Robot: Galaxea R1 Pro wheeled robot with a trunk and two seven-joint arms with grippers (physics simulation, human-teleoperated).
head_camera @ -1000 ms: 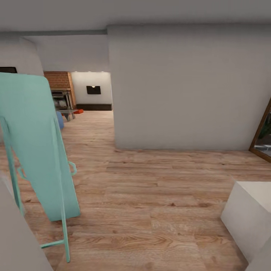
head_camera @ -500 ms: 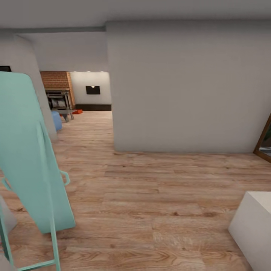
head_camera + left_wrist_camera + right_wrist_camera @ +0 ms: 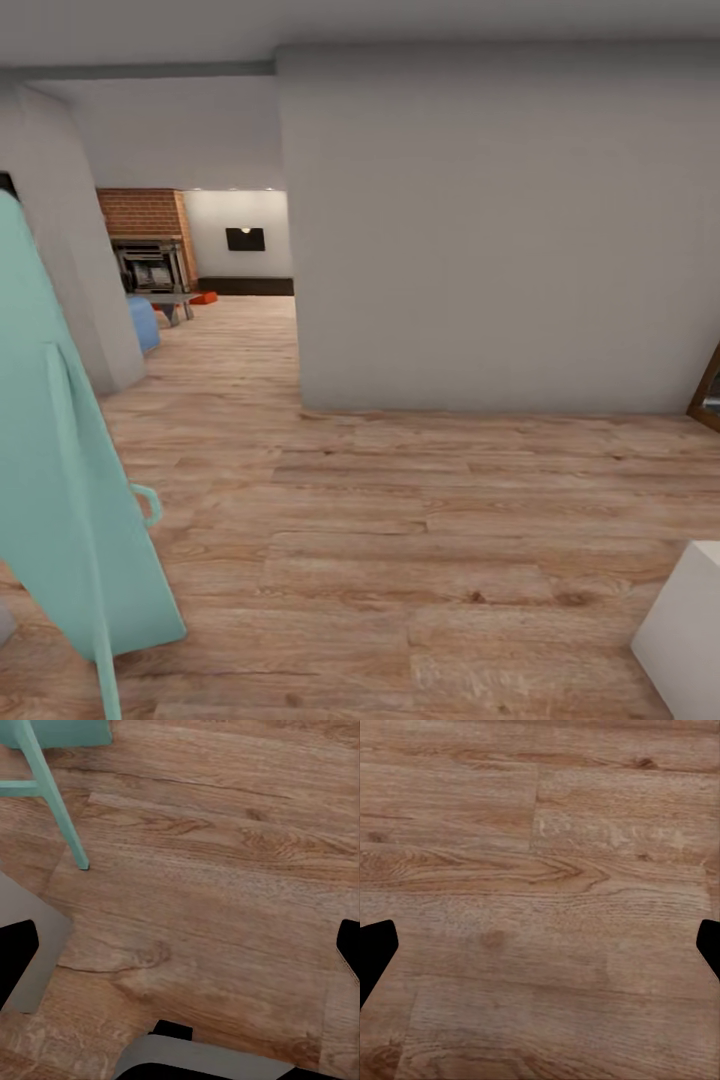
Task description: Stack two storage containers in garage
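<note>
Storage containers: 1 small orange-red shape [image 3: 205,297] lies far off on the wood-plank floor [image 3: 400,520] of the living room, just beside the grey low table [image 3: 172,300] in front of the red brick fireplace [image 3: 145,240]; it is too small to tell its form for sure, and a 2nd one cannot be made out. A blue seat [image 3: 142,322] stands near that table, partly hidden by a pale wall corner [image 3: 70,260]. A dark rectangle [image 3: 245,239] hangs on the far white wall.

Closer in, a broad grey wall [image 3: 500,230] blocks the middle and right of the head view. A mint-green upright board on thin legs [image 3: 55,480] stands at the left edge; its leg [image 3: 56,795] shows over the planks in the left wrist view. A white block [image 3: 690,630] sits at the lower right corner, and a wood frame [image 3: 708,390] at the right edge.

Left gripper [image 3: 180,945]: dark fingertips [image 3: 19,960] at both sides, spread wide apart, nothing between them. Right gripper [image 3: 540,945]: fingertips [image 3: 375,949] likewise wide apart over bare planks.
</note>
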